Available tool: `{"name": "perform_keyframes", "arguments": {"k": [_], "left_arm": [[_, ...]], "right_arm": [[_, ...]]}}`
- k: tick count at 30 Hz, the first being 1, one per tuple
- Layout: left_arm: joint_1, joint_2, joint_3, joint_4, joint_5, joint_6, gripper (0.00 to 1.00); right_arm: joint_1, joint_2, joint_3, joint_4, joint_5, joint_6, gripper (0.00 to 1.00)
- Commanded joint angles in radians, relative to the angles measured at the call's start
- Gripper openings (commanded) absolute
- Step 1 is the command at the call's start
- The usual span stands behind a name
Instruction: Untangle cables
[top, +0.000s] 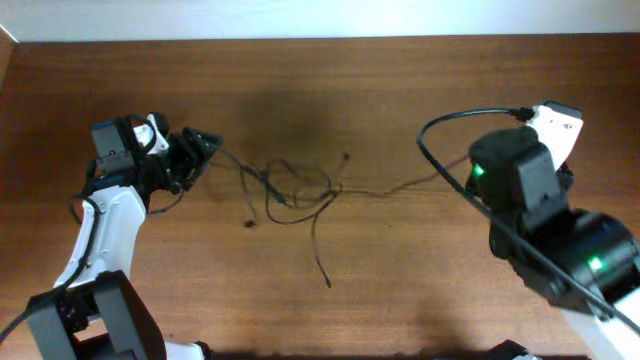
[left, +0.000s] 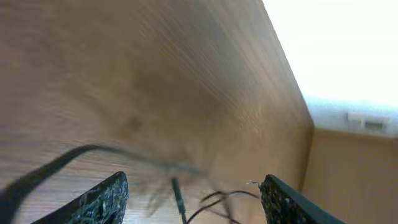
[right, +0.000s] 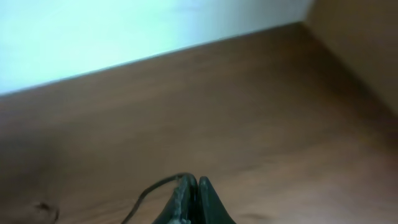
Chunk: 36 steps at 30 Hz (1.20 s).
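The cables (top: 292, 190) are thin black cords in a loose tangle at the table's middle, with ends trailing toward the front (top: 322, 268). One strand (top: 400, 186) runs right toward my right arm (top: 515, 175), whose fingers are hidden under it in the overhead view. In the right wrist view my right gripper (right: 194, 196) is shut on a thin cable (right: 152, 186) that leaves it to the left. My left gripper (top: 205, 145) is at the tangle's left edge. In the left wrist view it is open (left: 194, 199), with blurred cable strands (left: 179, 194) between the fingers.
A thick black arm cable (top: 440, 125) loops above the table by the right arm. The brown wooden table (top: 330, 90) stretches to the back. A pale wall (right: 124, 31) rises behind it and a tan side panel (left: 348, 174) stands at the end.
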Motion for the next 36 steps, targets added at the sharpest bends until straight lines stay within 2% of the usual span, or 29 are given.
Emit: {"name": "perform_keyframes", "arguments": {"k": [1, 3, 5, 6, 8, 9, 13, 14, 15, 18, 20, 22, 23, 24, 25, 27, 29, 32, 33, 34, 35, 36], "left_arm": [[-0.028, -0.003, -0.003, 0.002, 0.169, 0.255, 0.71], [-0.051, -0.003, -0.003, 0.003, 0.217, 0.327, 0.71], [-0.077, -0.003, -0.003, 0.006, 0.244, 0.395, 0.71], [-0.086, -0.003, -0.003, 0.006, 0.238, 0.418, 0.71], [-0.100, -0.003, -0.003, -0.003, 0.182, 0.421, 0.71], [-0.109, -0.003, -0.003, -0.026, 0.137, 0.399, 0.74], [-0.152, -0.003, -0.003, -0.259, -0.184, 0.064, 0.80], [-0.163, -0.003, -0.003, -0.356, -0.247, -0.040, 0.80], [-0.172, -0.003, -0.003, -0.441, -0.286, -0.087, 0.81], [-0.192, -0.003, -0.003, -0.603, -0.359, -0.085, 0.90], [-0.208, -0.003, -0.003, -0.687, -0.417, -0.079, 0.95], [-0.218, -0.003, -0.003, -0.743, -0.402, -0.055, 0.99], [-0.219, -0.003, -0.003, -0.769, -0.365, -0.046, 0.99], [-0.218, -0.003, -0.003, -0.779, -0.214, -0.003, 0.99], [-0.218, -0.003, -0.003, -0.779, 0.003, 0.132, 0.99], [-0.218, -0.003, -0.003, -0.793, 0.222, 0.277, 0.99], [-0.211, -0.003, -0.003, -0.831, 0.353, 0.281, 0.99], [-0.168, -0.003, -0.003, -0.789, 0.741, 0.204, 0.99], [-0.154, -0.003, -0.003, -0.782, 0.785, 0.152, 0.99], [-0.142, -0.003, -0.003, -0.786, 0.763, 0.058, 0.99], [-0.131, -0.003, -0.003, -0.785, 0.697, -0.012, 0.99], [-0.113, -0.003, -0.003, -0.776, 0.499, -0.109, 0.99]], "right_arm": [[-0.092, 0.074, 0.011, -0.014, -0.108, 0.037, 0.05], [-0.116, 0.142, 0.011, -0.002, -0.311, 0.024, 0.05], [-0.133, 0.251, 0.011, -0.008, -0.379, -0.030, 0.09], [-0.139, 0.310, 0.011, -0.006, -0.418, -0.047, 0.18], [-0.139, 0.404, 0.011, 0.012, -0.611, -0.132, 0.91], [-0.135, 0.443, 0.011, 0.017, -0.723, -0.175, 0.99], [-0.122, 0.464, 0.011, 0.054, -1.031, -0.420, 0.98], [-0.122, 0.457, 0.011, 0.056, -1.056, -0.467, 0.99], [-0.125, 0.451, 0.011, 0.055, -1.045, -0.471, 0.99], [-0.138, 0.452, 0.011, 0.057, -1.055, -0.470, 0.99], [-0.137, 0.452, 0.011, 0.061, -1.122, -0.483, 0.98], [-0.137, 0.452, 0.011, 0.055, -1.238, -0.548, 0.98], [-0.137, 0.452, 0.011, 0.049, -1.299, -0.578, 0.98], [-0.137, 0.452, 0.011, 0.046, -1.332, -0.586, 0.98], [-0.138, 0.452, 0.011, 0.043, -1.331, -0.586, 0.98], [-0.140, 0.452, 0.011, 0.040, -1.331, -0.586, 0.98], [-0.140, 0.452, 0.011, 0.027, -1.331, -0.586, 0.98], [-0.140, 0.452, 0.011, 0.022, -1.296, -0.586, 0.98], [-0.140, 0.452, 0.011, 0.021, -1.284, -0.586, 0.98], [-0.140, 0.452, 0.011, 0.014, -1.281, -0.586, 0.98], [-0.140, 0.452, 0.011, 0.003, -1.281, -0.586, 0.99], [-0.140, 0.452, 0.011, -0.010, -1.276, -0.586, 0.98]]}}
